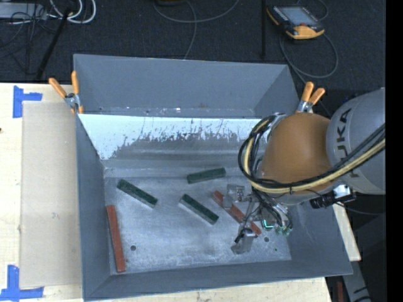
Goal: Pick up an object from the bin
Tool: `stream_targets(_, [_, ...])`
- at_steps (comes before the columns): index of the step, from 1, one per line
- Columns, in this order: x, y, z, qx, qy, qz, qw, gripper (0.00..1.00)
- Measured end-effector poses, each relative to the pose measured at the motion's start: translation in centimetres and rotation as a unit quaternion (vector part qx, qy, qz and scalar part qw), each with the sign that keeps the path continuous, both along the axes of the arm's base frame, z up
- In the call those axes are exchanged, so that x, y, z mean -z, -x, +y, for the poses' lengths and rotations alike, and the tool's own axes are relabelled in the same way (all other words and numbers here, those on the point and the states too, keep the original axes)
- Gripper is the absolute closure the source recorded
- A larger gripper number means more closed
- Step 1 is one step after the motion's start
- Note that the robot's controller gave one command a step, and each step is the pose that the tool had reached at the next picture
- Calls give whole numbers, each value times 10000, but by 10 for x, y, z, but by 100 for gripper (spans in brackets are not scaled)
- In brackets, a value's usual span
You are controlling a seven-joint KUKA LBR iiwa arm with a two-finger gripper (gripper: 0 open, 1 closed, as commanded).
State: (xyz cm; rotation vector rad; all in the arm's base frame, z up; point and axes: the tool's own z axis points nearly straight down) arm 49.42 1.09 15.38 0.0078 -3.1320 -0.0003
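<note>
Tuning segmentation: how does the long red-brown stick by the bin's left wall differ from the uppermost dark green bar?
The red-brown stick is rusty red, the green bar dark green. The stick is clearly longer than the bar. The stick runs nearly up-down along the left wall; the bar lies nearly across, mid-bin. Both are slim, straight and flat on the bin floor.
</note>
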Motion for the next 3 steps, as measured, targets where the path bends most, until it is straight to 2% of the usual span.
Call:
stream_targets(1, [86,-64,35,1229,5,-34,9924,0])
stream_targets(2, [53,-50,49,1624,4,-47,9867,0])
stream_targets(3, [55,-36,57,2744,20,-27,9616,0])
